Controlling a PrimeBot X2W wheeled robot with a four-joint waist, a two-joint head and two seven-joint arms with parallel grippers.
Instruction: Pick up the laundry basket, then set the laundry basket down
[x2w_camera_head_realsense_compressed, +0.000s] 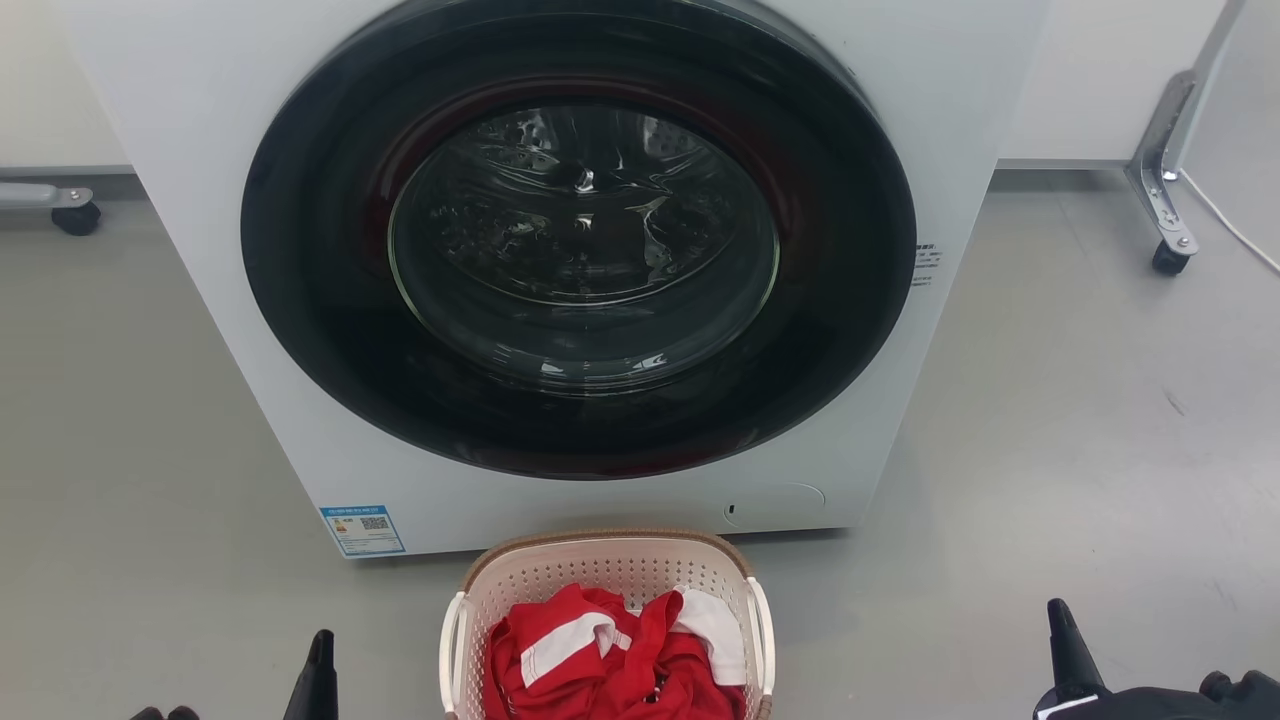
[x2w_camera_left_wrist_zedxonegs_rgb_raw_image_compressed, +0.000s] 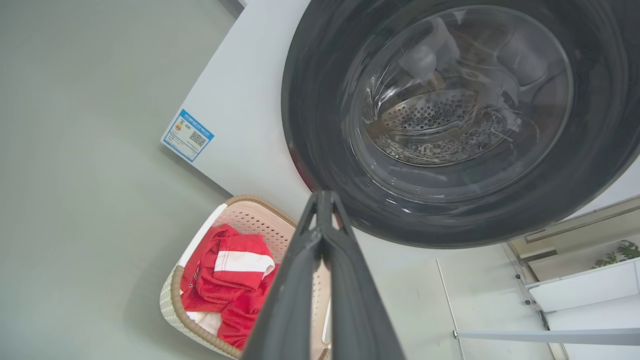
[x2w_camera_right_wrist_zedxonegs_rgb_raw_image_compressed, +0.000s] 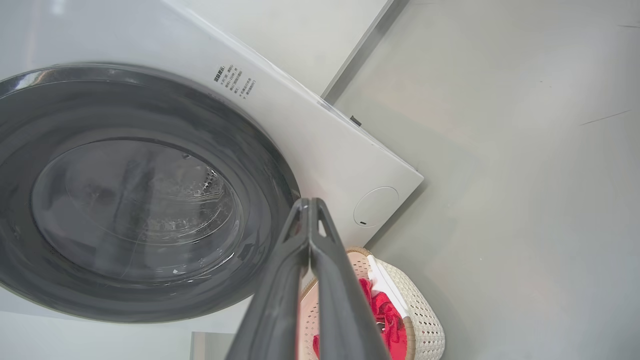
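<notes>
The laundry basket (x2w_camera_head_realsense_compressed: 560, 572) is cream-white perforated plastic with a brown woven rim and white side handles. It stands on the grey floor at the bottom centre of the head view, just in front of the washing machine, and holds red and white clothes (x2w_camera_head_realsense_compressed: 610, 655). The basket also shows in the left wrist view (x2w_camera_left_wrist_zedxonegs_rgb_raw_image_compressed: 172, 305) and the right wrist view (x2w_camera_right_wrist_zedxonegs_rgb_raw_image_compressed: 425, 320). My left gripper (x2w_camera_head_realsense_compressed: 320, 650) is shut, to the basket's left and apart from it. On the basket's far right my right gripper (x2w_camera_head_realsense_compressed: 1060, 620) is shut too. Both hold nothing, fingertips together (x2w_camera_left_wrist_zedxonegs_rgb_raw_image_compressed: 322, 197) (x2w_camera_right_wrist_zedxonegs_rgb_raw_image_compressed: 309, 202).
The white washing machine (x2w_camera_head_realsense_compressed: 200, 150) with its closed round dark glass door (x2w_camera_head_realsense_compressed: 580, 240) stands right behind the basket. A metal leg on a caster (x2w_camera_head_realsense_compressed: 1165, 200) is at the back right, another caster (x2w_camera_head_realsense_compressed: 75, 215) at the back left. Grey floor spreads on both sides.
</notes>
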